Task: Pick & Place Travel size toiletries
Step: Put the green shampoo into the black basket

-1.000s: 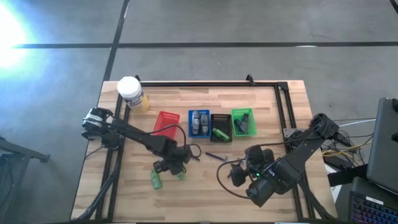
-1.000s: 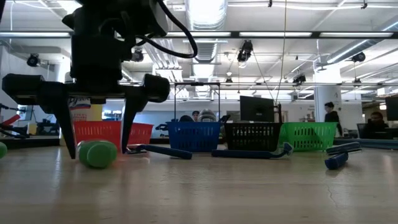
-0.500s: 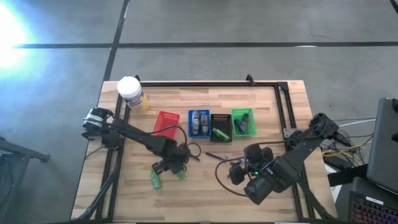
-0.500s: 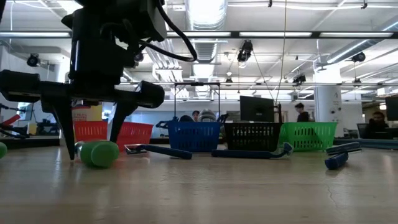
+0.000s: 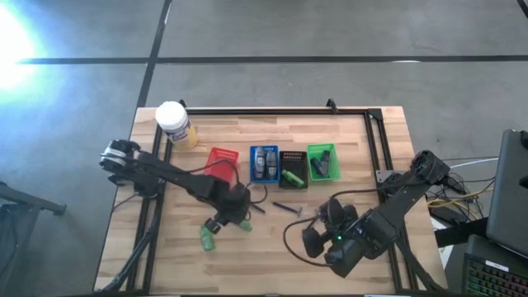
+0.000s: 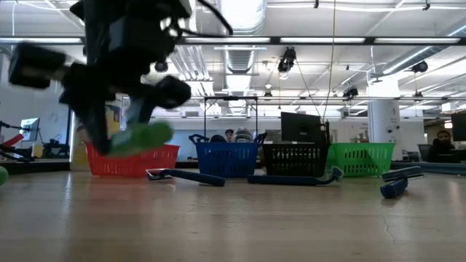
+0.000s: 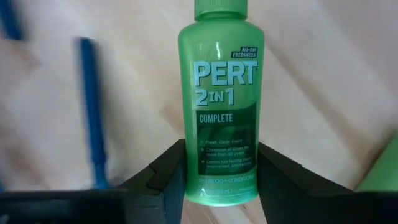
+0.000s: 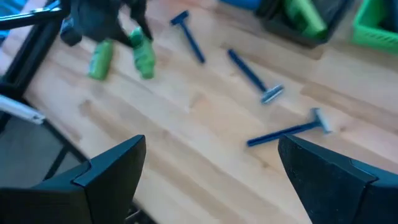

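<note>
On the counter [image 5: 346, 132], four baskets line up: red basket [image 5: 221, 161] looks bare, blue basket [image 5: 264, 162] holds grey bottles, black basket [image 5: 292, 168] a green bottle, green basket [image 5: 322, 162] dark items. At seven o'clock, left gripper [image 5: 233, 216] jaws clamp the Pert bottle [image 7: 221, 106], lifted; right gripper [image 5: 318, 233] jaws apart at five.

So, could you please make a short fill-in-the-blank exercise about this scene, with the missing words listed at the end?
1. The left gripper holds a green ____ labelled PERT 2 in 1.
2. In the low view, the held item hangs in front of the ____ basket.
3. The right gripper is ____ and holds nothing.
4. In the right wrist view, three blue ____ lie on the table.

Missing words: bottle; red; open; razors
</note>
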Motion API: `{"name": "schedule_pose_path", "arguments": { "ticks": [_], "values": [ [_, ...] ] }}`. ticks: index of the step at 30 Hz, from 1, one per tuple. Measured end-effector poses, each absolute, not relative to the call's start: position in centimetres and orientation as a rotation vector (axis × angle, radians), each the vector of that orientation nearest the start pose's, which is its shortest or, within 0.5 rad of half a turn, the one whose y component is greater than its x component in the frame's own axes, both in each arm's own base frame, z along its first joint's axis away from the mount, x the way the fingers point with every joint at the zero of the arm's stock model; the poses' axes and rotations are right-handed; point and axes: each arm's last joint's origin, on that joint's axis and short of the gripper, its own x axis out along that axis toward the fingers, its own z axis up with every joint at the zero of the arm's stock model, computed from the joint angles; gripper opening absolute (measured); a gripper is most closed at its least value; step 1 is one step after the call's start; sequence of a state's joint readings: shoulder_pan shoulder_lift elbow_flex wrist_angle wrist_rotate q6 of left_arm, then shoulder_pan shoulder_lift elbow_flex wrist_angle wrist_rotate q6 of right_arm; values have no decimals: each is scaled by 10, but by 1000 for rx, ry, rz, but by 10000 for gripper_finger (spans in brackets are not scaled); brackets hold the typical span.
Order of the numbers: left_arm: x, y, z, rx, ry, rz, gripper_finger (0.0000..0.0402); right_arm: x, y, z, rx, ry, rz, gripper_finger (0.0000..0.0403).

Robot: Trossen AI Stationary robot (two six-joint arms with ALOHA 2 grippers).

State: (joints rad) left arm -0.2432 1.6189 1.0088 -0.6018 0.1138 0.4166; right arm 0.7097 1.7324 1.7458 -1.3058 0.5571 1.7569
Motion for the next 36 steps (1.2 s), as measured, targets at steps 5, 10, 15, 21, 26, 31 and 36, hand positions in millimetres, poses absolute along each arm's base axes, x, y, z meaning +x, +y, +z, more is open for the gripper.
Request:
{"name": "schedule_pose_path", "arguments": {
  "ticks": [5, 10, 15, 21, 26, 31, 36],
  "values": [
    [285, -73, 223, 334, 990, -424, 160, 264, 206, 333, 985, 737, -802, 364],
    [278, -72, 260, 371, 771, -281, 160, 273, 196, 326, 1116, 643, -896, 364],
    [280, -72, 276, 444, 624, -268, 159, 297, 181, 324, 1137, 592, -834, 364],
    [288, -74, 272, 564, 599, -203, 159, 324, 154, 329, 1165, 625, -744, 364],
    [292, -78, 275, 619, 547, -174, 159, 339, 132, 332, 1175, 702, -663, 364],
    [292, -80, 279, 655, 515, -136, 159, 352, 121, 338, 1194, 656, -573, 364],
    [292, -84, 286, 690, 455, -114, 159, 355, 115, 337, 1205, 666, -572, 364]
  ]
}}
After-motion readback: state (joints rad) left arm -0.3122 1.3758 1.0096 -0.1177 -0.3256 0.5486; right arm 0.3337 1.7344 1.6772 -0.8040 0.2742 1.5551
